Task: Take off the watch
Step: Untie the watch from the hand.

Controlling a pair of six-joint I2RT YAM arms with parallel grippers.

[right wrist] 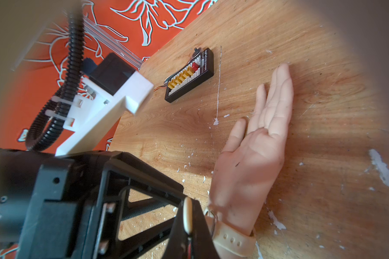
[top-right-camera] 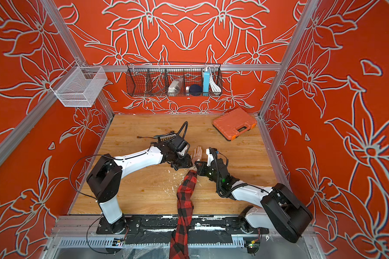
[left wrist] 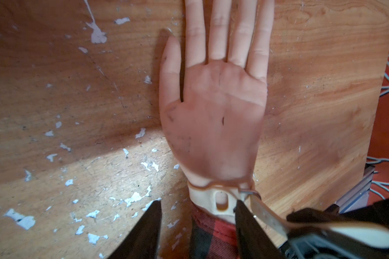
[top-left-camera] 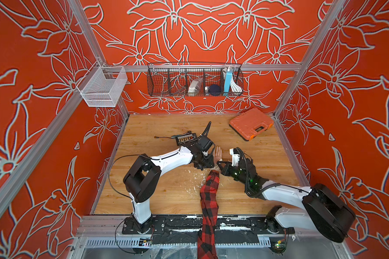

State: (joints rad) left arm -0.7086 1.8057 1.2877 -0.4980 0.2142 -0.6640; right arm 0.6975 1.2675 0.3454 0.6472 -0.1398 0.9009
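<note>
Red-and-black check sleeve (top-left-camera: 209, 197). Just past its cuff, the hand (left wrist: 213, 125) is pale pinkish-beige with dark smudges. At the cuff, the watch (left wrist: 199, 197) has a cream-beige strap. Light brown wood-grain table (top-left-camera: 166, 192), with white flakes (left wrist: 20, 218) around the sleeve. Well beyond the sleeve, an orange tool case (top-left-camera: 250, 123) with black trim. Black tray (right wrist: 189, 76) with yellow inserts and one red. Orange-red walls (top-left-camera: 32, 89) with grey-white flower outlines.

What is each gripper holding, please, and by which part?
The right gripper pinches the watch by its free strap end; the left gripper holds nothing.
</note>
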